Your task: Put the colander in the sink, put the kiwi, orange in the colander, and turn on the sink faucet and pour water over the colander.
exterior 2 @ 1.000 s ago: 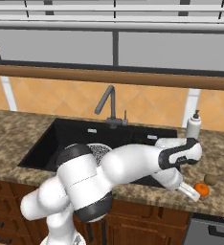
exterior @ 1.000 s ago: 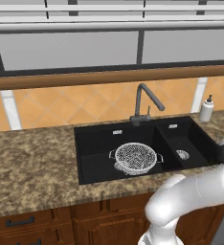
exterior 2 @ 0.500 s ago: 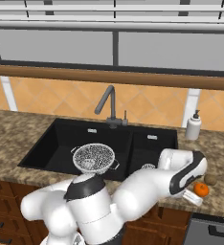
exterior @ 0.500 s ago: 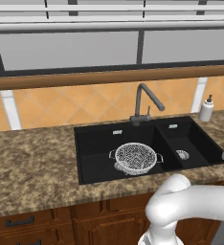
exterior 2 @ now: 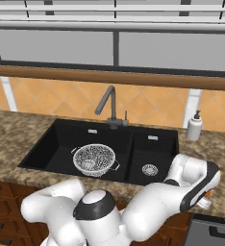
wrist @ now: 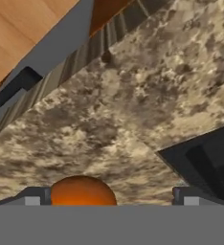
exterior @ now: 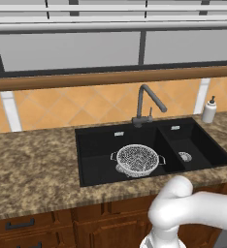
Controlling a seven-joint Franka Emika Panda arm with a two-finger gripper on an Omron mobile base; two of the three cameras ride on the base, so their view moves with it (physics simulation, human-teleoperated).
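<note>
pincer wide over speckled granite surface
small bright orange ball-shaped fruit sits between the fingertips, nearer one tip, not gripped.

the speckled brown granite counter runs along the tiled wall and carries a matte black double-basin sink set into it. a white soap dispenser bottle stands on the stone at about two o'clock from the sink, near the wall. in the hand view a small bright orange ball-shaped fruit rests on the counter at six o'clock, with the sink's corner at four o'clock.
</note>
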